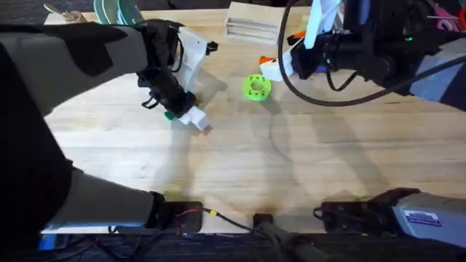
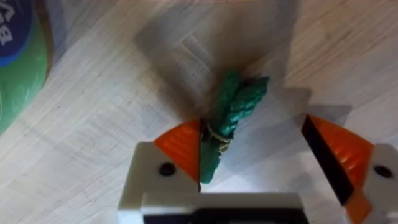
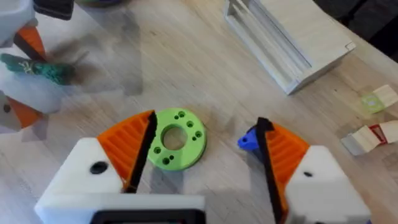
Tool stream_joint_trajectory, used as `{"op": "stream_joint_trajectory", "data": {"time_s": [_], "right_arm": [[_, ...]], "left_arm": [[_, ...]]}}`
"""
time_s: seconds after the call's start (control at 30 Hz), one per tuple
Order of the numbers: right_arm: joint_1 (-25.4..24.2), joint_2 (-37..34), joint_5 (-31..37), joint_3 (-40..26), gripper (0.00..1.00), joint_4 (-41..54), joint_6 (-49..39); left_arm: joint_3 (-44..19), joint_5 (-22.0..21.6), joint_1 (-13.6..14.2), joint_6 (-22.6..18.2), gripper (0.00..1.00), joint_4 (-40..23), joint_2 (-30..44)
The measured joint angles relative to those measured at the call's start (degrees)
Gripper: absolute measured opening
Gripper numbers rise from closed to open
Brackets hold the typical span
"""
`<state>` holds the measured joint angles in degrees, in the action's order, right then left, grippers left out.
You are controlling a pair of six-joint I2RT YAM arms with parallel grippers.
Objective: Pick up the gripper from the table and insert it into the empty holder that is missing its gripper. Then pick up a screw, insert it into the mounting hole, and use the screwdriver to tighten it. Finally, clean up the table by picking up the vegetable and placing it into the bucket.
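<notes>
The left gripper, jaws apart, seemingly brackets the vegetable on the table; the right gripper hangs open over the green disc.

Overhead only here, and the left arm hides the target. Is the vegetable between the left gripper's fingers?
Observer: Yes. In the left wrist view the vegetable lies on the table between the open fingers of the left gripper.
Operator: Centred?
Observer: No. Its stem end sits against one orange pad; the other pad stands well apart from it.
Operator: Is the right gripper holding anything?
Observer: No. In the right wrist view the right gripper is open above the table, with the green ring-shaped disc lying between its fingers, close to one of them.
</notes>
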<state>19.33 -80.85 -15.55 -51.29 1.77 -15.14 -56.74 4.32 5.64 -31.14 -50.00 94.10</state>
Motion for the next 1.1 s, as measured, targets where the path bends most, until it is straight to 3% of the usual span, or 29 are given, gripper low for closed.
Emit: {"op": "stream_joint_trajectory", "data": {"time_s": [0.2, 0.27, 0.33, 0.47, 0.53, 0.87, 1.1], "right_arm": [[0.00, -0.01, 0.00, 0.00, 0.992, -0.01, 0.00], [0.00, 0.01, 0.02, 0.00, 0.992, 0.01, 0.00], [0.00, 0.00, 0.01, 0.00, 0.992, 0.00, 0.00], [0.00, -0.01, 0.00, 0.00, 0.992, 0.01, 0.00], [0.00, -0.01, 0.02, 0.00, 0.992, 0.01, 0.00], [0.00, -0.01, 0.00, 0.00, 0.992, 0.01, 0.00], [0.00, 0.00, 0.02, 0.00, 0.992, 0.01, 0.00]], "left_arm": [[-0.55, -0.48, 0.01, -0.13, 0.993, -0.28, 0.73], [-0.55, -0.77, 0.01, -0.20, 0.925, -0.14, 0.73], [-0.60, -0.98, -0.01, -0.27, 0.791, -0.09, 0.73], [-0.69, -0.14, 0.01, -0.62, 0.258, 0.23, 0.77], [-0.86, 0.44, 0.07, -0.90, 0.050, 0.12, 0.73], [-1.09, 0.68, 0.05, -0.98, 0.020, 0.25, 0.90], [-5.78, 1.29, 0.06, -0.98, 0.020, -4.92, -1.50]]}}
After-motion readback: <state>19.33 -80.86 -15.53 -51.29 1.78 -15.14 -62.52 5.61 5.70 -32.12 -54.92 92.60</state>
